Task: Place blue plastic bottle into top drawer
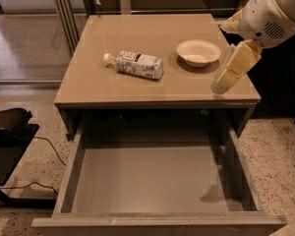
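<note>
The blue plastic bottle (135, 64) lies on its side on the taupe cabinet top (137, 90), white cap pointing left. The top drawer (152, 178) is pulled fully out below, its grey bottom bare. My gripper (222, 85) hangs over the right front part of the cabinet top, right of the bottle and the white bowl. It holds nothing and is well apart from the bottle.
A white bowl (198, 51) stands on the cabinet top right of the bottle. My white arm (273, 11) comes in from the upper right. A black stand with a cable (10, 141) sits on the floor at the left. Metal rails (64, 14) stand behind the cabinet's left.
</note>
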Action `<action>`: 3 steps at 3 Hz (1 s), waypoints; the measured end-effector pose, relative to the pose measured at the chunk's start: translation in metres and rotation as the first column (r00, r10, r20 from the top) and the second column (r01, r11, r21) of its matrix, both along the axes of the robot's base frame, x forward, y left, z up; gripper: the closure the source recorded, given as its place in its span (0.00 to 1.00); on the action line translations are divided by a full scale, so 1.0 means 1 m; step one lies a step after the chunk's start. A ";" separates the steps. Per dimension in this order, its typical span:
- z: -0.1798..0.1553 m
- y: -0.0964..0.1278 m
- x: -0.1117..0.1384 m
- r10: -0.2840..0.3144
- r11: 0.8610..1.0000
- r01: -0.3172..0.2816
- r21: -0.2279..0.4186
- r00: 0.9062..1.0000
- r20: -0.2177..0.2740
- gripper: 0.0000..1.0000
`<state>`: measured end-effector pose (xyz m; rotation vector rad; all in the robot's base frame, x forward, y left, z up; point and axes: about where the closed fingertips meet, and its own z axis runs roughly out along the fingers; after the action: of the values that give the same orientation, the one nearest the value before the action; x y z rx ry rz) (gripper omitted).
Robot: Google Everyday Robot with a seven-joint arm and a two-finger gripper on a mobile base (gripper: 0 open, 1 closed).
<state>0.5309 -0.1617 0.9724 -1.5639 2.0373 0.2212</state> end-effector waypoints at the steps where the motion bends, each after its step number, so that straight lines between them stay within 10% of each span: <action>1: 0.000 0.000 0.000 0.000 1.000 0.000 0.000 1.000 0.000 0.00; 3: -0.017 0.051 0.048 0.103 0.990 -0.113 0.085 0.988 0.113 0.00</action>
<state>0.5785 -0.1107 0.9552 -1.5959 1.8370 0.2608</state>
